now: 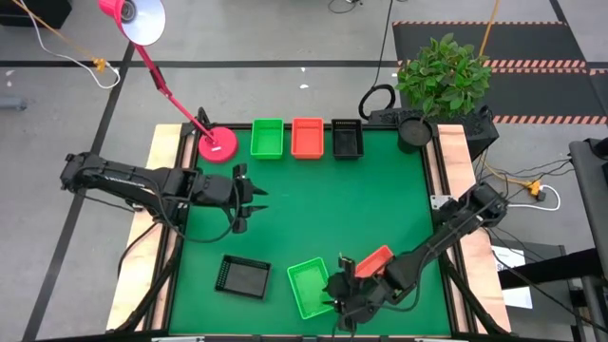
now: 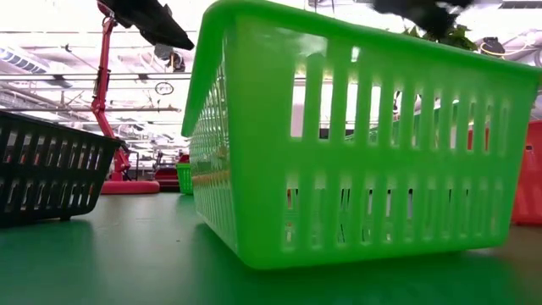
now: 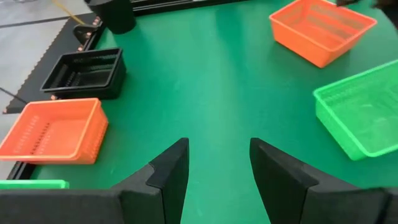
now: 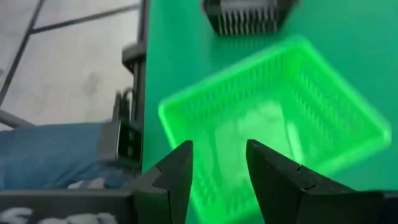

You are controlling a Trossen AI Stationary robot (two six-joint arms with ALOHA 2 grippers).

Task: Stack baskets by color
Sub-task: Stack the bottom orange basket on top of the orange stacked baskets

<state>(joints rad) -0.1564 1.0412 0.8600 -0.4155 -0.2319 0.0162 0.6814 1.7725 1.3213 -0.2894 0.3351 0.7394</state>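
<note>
Three baskets stand in a row at the far edge: green (image 1: 268, 139), orange-red (image 1: 307, 138) and black (image 1: 347, 139). Three more rest on their bases near the front edge. These are a black basket (image 1: 242, 276), a green basket (image 1: 309, 287) and an orange-red basket (image 1: 377, 257) partly under my right arm. My right gripper (image 1: 336, 302) stands open above the near green basket (image 4: 273, 118), at its right side. My left gripper (image 1: 252, 198) is open above bare mat at the table's left middle, its fingers (image 3: 168, 171) with nothing between them.
A pink lamp base (image 1: 218, 145) stands at the far left corner beside the green basket. A dark pot with a plant (image 1: 442, 76) sits at the far right corner. A person's leg in blue cloth (image 4: 50, 149) shows beyond the table's edge. Bare green mat fills the table's middle.
</note>
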